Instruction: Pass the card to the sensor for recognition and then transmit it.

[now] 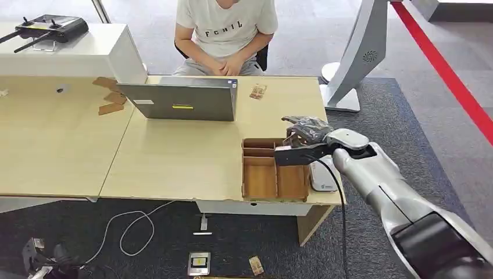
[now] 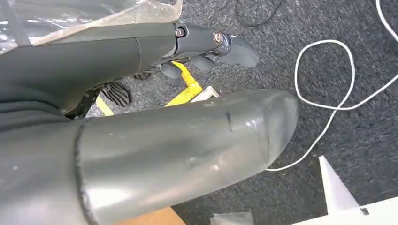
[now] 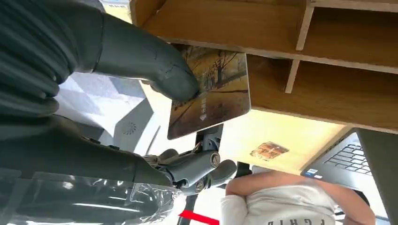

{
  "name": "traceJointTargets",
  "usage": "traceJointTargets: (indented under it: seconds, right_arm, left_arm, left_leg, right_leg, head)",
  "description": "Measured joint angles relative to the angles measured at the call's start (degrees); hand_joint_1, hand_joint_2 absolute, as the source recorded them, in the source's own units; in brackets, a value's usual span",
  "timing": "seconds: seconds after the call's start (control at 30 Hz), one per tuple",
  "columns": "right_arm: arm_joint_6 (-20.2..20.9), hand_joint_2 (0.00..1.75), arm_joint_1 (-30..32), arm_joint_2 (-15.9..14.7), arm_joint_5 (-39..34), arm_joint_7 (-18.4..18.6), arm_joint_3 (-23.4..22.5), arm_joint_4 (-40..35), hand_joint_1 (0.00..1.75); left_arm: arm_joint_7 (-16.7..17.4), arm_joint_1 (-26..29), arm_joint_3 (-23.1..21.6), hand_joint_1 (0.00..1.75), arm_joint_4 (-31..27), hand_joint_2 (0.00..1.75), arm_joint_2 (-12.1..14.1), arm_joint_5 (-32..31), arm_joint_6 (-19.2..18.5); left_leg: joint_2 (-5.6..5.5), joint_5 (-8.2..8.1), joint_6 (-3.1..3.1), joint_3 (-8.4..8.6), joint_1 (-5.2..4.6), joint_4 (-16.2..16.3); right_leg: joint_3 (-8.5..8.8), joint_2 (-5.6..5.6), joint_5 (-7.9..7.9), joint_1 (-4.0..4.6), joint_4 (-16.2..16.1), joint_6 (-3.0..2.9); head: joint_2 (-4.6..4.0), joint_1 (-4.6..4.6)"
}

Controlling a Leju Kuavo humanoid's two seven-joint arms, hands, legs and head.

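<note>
My right hand (image 1: 308, 135) hovers over the right side of the wooden compartment tray (image 1: 260, 179) near the table's front edge. It pinches a card (image 1: 295, 155) that stands upright above the tray. In the right wrist view the thick thumb (image 3: 173, 77) presses on the card (image 3: 213, 96), which carries an autumn-tree picture, with the tray's partitions (image 3: 328, 70) close behind it. A white sensor device (image 1: 323, 178) lies on the table just right of the tray, under my forearm. My left hand (image 2: 202, 47) hangs beside my body above the carpet and holds nothing.
A grey laptop (image 1: 186, 100) stands at the table's far side in front of a seated person (image 1: 227, 32). Another card (image 1: 258, 91) lies right of the laptop. Cardboard pieces (image 1: 110, 96) lie at the left. Cables and cards (image 1: 199, 263) litter the floor.
</note>
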Motion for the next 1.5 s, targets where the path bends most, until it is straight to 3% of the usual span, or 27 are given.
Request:
traceJointTargets:
  seconds: [0.4, 1.5]
  right_arm:
    - [-2.23, 1.75, -0.13, 1.4, 0.02, -1.73, -0.42, 1.22, 1.75]
    - [-4.11, 1.75, 1.22, 1.05, -0.42, -2.38, -0.66, 2.84, 1.75]
  left_arm:
    - [1.31, 0.2, 0.92, 0.0, 0.0, 0.0, -0.02, -1.14, -0.79]
    - [3.96, -2.01, 0.87, 0.0, 0.0, 0.0, -1.66, -3.13, 1.03]
  left_leg:
    - [-0.01, 0.0, 0.0, 0.0, 0.0, 0.0]
    - [0.01, 0.0, 0.0, 0.08, 0.0, 0.01]
  right_leg:
    - [-0.01, 0.0, 0.0, 0.0, 0.01, -0.01]
    - [0.03, 0.0, 0.01, 0.0, -0.01, -0.01]
  head:
    - [0.0, 0.0]
    - [0.0, 0.0]
